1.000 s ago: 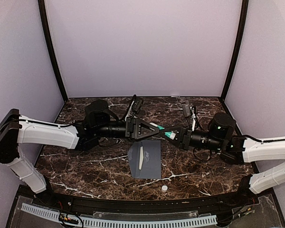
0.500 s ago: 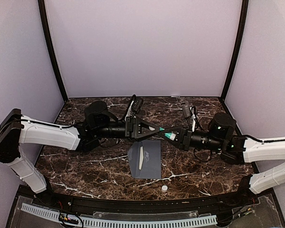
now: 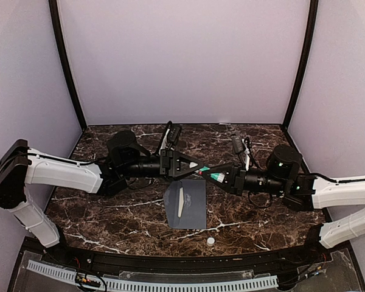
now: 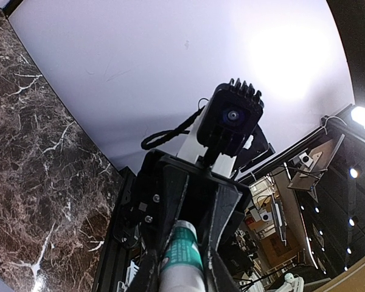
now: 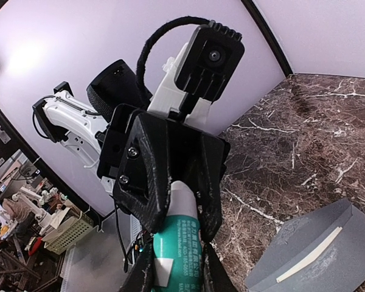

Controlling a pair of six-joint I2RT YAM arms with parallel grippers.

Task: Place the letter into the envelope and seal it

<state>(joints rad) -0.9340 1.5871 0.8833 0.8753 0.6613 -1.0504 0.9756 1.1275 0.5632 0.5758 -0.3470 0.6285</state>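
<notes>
The grey envelope (image 3: 186,204) lies flat on the marble table, mid-front, and also shows in the right wrist view (image 5: 319,252). A narrow cream strip (image 3: 179,202) runs along it; I cannot tell whether it is the letter, and no other cream sheet shows. My left gripper (image 3: 191,165) and right gripper (image 3: 224,175) meet tip to tip above the envelope's far edge. Both are shut on one teal-and-white glue stick (image 3: 208,170). The left wrist view shows the glue stick (image 4: 184,243) between my fingers; so does the right wrist view (image 5: 176,267).
A small white round cap (image 3: 210,241) lies on the table near the front edge, right of the envelope. Purple walls close the back and sides. The black front rail (image 3: 170,261) runs along the near edge.
Both arms still hold the glue stick between them. The right wrist has hardly moved. The envelope and the cap have not moved.
</notes>
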